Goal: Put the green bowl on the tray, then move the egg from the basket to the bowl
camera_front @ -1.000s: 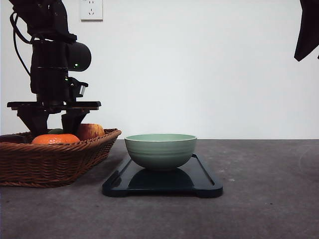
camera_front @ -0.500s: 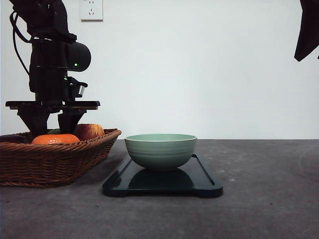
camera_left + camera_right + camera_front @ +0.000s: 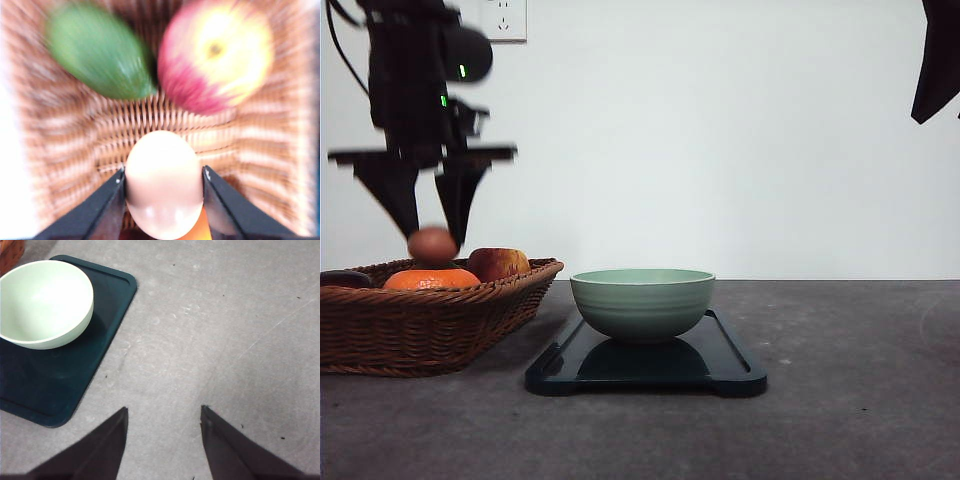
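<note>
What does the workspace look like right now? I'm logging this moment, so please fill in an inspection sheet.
Surface: dark grey table, lightly speckled.
Job's things: green bowl upright on the tray; egg lifted above the basket.
Clutter: orange fruit, apple and a green fruit in the basket.
Grippers: left gripper has its jaws shut on the egg; right gripper open over bare table.
Cables: black cable by the left arm.
Surroundings: white wall, wall socket.

Low front view, downward wrist views
</note>
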`<state>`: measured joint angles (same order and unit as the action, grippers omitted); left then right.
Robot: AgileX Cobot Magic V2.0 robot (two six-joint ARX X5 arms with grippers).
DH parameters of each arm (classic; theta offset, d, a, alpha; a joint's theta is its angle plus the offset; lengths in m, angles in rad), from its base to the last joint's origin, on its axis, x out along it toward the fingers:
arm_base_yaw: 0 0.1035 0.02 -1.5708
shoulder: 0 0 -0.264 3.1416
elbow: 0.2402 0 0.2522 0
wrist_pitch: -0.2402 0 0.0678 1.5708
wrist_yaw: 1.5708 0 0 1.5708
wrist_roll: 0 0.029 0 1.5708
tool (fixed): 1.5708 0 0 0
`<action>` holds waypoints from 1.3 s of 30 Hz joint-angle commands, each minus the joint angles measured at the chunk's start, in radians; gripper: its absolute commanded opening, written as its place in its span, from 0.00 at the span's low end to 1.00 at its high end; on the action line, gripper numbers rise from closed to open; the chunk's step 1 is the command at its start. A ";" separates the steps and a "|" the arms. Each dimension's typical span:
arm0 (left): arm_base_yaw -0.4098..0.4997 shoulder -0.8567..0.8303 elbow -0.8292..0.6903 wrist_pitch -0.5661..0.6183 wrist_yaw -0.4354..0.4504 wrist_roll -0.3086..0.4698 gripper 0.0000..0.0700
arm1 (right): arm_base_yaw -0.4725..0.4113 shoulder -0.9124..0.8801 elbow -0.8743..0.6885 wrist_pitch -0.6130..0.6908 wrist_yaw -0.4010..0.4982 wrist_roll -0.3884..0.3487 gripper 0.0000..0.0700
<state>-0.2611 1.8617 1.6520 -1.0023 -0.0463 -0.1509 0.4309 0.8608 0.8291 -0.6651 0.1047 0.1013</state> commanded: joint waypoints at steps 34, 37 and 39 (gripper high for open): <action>-0.293 -0.149 0.031 0.320 0.182 -0.027 0.21 | 0.004 0.008 0.007 0.007 0.000 0.003 0.40; -0.308 -0.107 0.031 0.324 0.182 -0.038 0.22 | 0.004 0.008 0.007 0.006 0.000 0.003 0.40; -0.317 -0.072 0.031 0.333 0.182 -0.038 0.22 | 0.004 0.008 0.007 0.006 0.000 0.003 0.40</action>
<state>-0.5693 1.7631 1.6596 -0.6866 0.1329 -0.1802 0.4309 0.8608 0.8291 -0.6655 0.1047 0.1013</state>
